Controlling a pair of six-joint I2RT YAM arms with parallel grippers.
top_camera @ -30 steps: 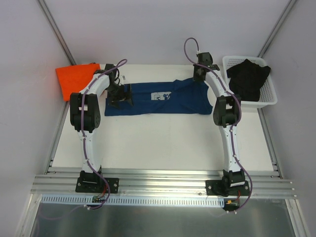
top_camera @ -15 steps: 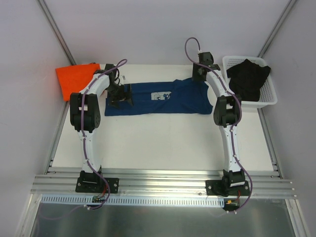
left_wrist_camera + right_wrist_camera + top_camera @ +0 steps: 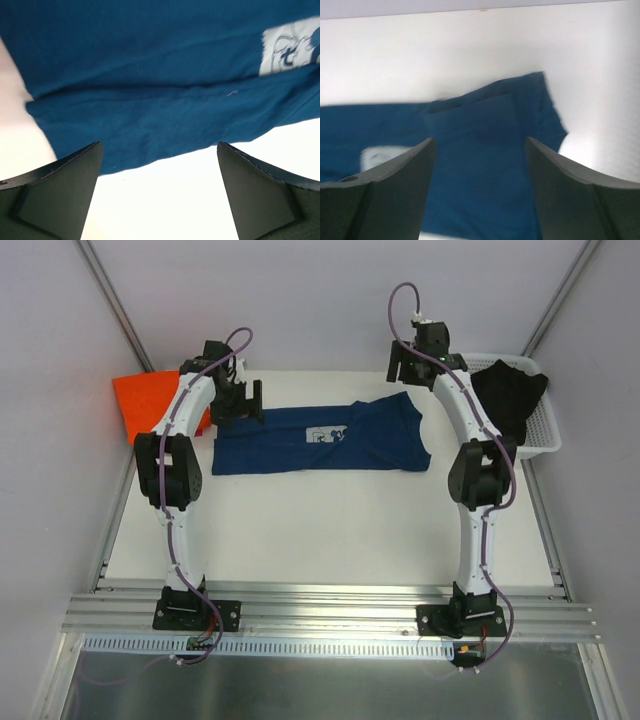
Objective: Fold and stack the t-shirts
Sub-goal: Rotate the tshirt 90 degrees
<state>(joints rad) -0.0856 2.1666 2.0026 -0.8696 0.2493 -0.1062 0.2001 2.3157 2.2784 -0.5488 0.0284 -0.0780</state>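
Note:
A navy t-shirt (image 3: 320,437) lies flat across the far middle of the table as a long folded strip, its pale print (image 3: 326,433) facing up. A bright orange t-shirt (image 3: 150,400) lies at the far left, partly behind the left arm. My left gripper (image 3: 240,402) hovers over the navy shirt's left end, open and empty. In the left wrist view the left gripper (image 3: 159,146) frames the shirt's (image 3: 150,90) edge. My right gripper (image 3: 412,365) is raised beyond the shirt's right end. In the right wrist view the right gripper (image 3: 480,140) is open above the shirt (image 3: 485,165).
A white plastic basket (image 3: 530,453) stands at the far right with a black garment (image 3: 505,395) piled in it. Metal frame rails run along both table sides and the near edge. White tabletop shows in front of the navy shirt.
The right gripper has opened, let go of the shirt's right end and risen toward the back. The left gripper has lifted off the shirt's left end and moved back.

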